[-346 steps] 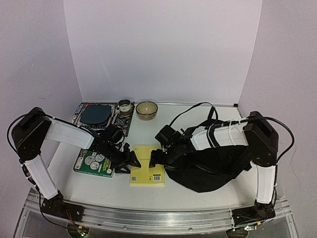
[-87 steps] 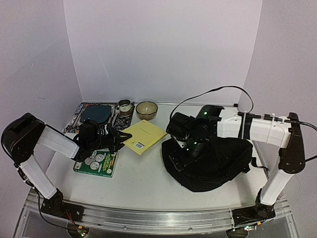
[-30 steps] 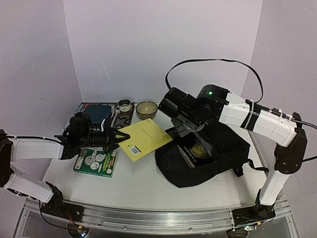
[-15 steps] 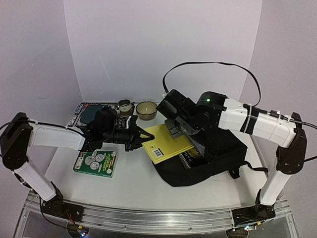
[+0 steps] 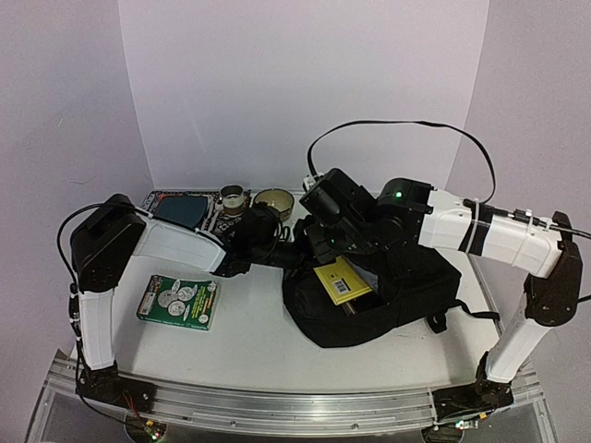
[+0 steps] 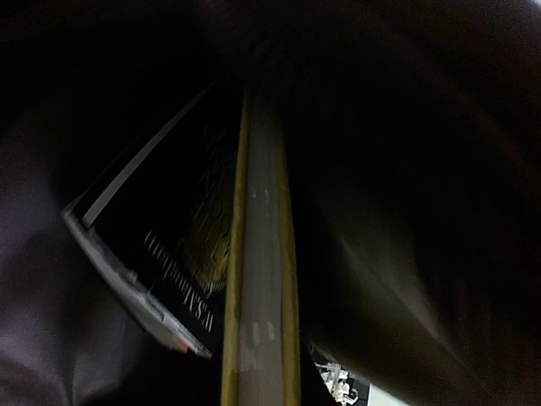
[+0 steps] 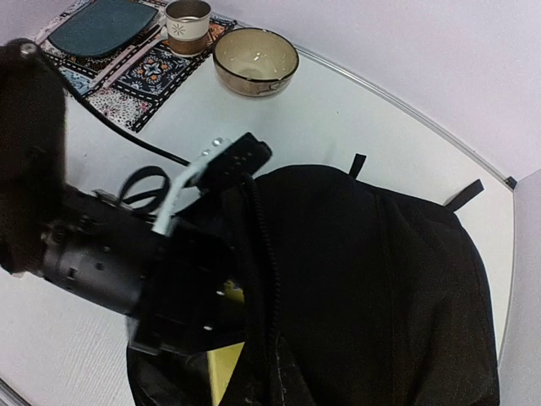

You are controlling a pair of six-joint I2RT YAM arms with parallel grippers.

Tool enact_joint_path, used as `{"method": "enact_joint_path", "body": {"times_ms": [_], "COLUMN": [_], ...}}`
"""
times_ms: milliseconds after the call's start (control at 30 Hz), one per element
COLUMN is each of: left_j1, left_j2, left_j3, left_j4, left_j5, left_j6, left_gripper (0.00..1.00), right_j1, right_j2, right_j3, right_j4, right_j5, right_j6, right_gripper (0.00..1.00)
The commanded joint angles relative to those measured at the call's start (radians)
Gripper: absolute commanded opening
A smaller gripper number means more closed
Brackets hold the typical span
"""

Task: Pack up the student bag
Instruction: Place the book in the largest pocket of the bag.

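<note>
The student bag (image 5: 406, 295) is a large black backpack lying right of centre with its mouth facing left. My right gripper (image 5: 351, 247) is shut on the bag's upper rim and holds the mouth open; the zip edge (image 7: 264, 254) runs down the right wrist view. My left gripper (image 5: 300, 257) is shut on a yellow book (image 5: 343, 280) whose far half is inside the mouth. In the left wrist view the yellow book (image 6: 258, 279) shows edge-on inside the dark bag, beside a black book (image 6: 169, 262) with a gold emblem. The left gripper's fingers are hidden in that view.
A green book (image 5: 179, 301) lies flat at the front left. At the back left lie a patterned mat (image 5: 185, 212) with a dark pad, a small cup (image 5: 234, 198) and a tan bowl (image 5: 273, 201). The left arm's cable (image 7: 144, 148) trails over the table.
My left gripper has carried the yellow book to the right, from above the table into the bag's mouth. The right gripper has kept its hold on the rim and dropped slightly.
</note>
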Motion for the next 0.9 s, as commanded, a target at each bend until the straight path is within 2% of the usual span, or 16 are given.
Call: {"method": "enact_joint_path", "body": {"times_ms": [0,100,367,567,667,867], "left_j1": [-0.026,-0.043,-0.054,-0.075,-0.083,-0.083], "left_j2": [0.078,0.097,0.012,-0.006,-0.016,-0.105], "left_j3": [0.124,0.129,0.022,-0.032,-0.054,-0.166], "left_j4": [0.088,0.089,0.089,0.089,0.087,0.074], "left_j5": [-0.051,-0.082,-0.2,-0.25,-0.268,-0.338], "left_j6": [0.004,0.0,0.024,0.007,0.01,0.041], "left_gripper": [0.02,0.04,0.08,0.14,0.26,0.58], "right_j1": [0.01,0.021,0.095,0.103,0.102,0.102], "right_j2": [-0.048,-0.035,0.037,0.038,0.036,0.006], "right_j3": [0.01,0.039,0.165,0.159,0.121,0.017], "right_j4": [0.087,0.09,0.098,0.118,0.119,0.119], "right_j5": [-0.037,-0.062,-0.102,-0.026,0.051,0.124], "right_j6": [0.013,0.002,-0.053,-0.052,-0.039,0.009], "right_gripper": [0.0,0.0,0.0,0.0,0.0,0.0]}}
